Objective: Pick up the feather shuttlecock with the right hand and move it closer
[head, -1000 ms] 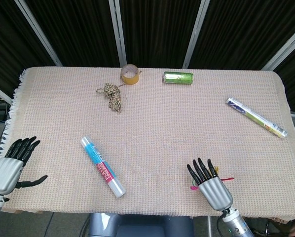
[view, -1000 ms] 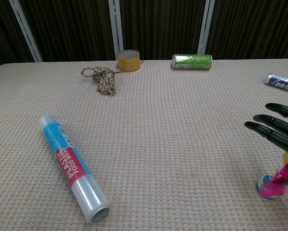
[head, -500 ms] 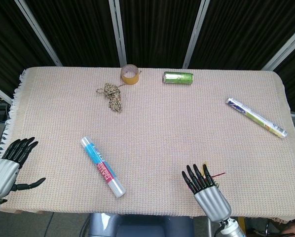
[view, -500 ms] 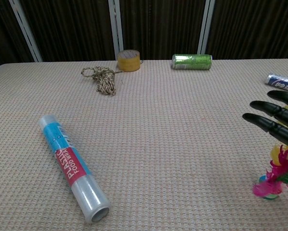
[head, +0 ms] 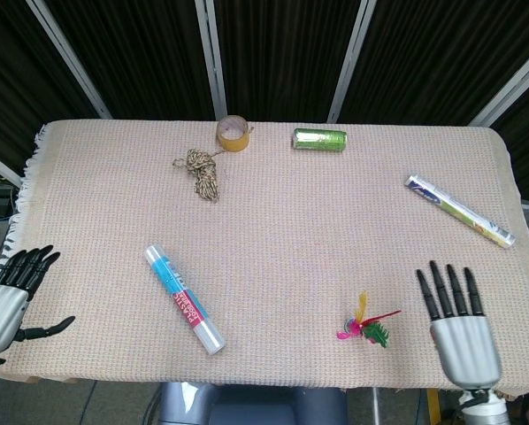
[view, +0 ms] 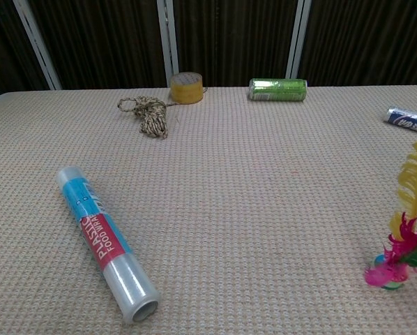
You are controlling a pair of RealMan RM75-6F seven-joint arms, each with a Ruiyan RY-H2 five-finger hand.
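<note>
The feather shuttlecock point(head: 364, 327), with yellow, pink and green feathers, stands free on the cloth near the table's front edge; in the chest view the shuttlecock point(view: 402, 237) sits at the far right. My right hand point(head: 457, 323) hovers to its right, apart from it, fingers straight and spread, holding nothing. My left hand point(head: 8, 301) is at the front left corner, well above the cloth, fingers spread and empty. Neither hand shows in the chest view.
A plastic food wrap roll point(head: 183, 299) lies front left. Along the far side are a twine bundle point(head: 201, 171), a tape roll point(head: 233, 133) and a green can point(head: 319, 139). A foil-wrapped tube point(head: 458, 210) lies at the right.
My right hand has risen away from the shuttlecock and moved off to the right, leaving it standing uncovered. The left hand has drifted slightly up and left.
</note>
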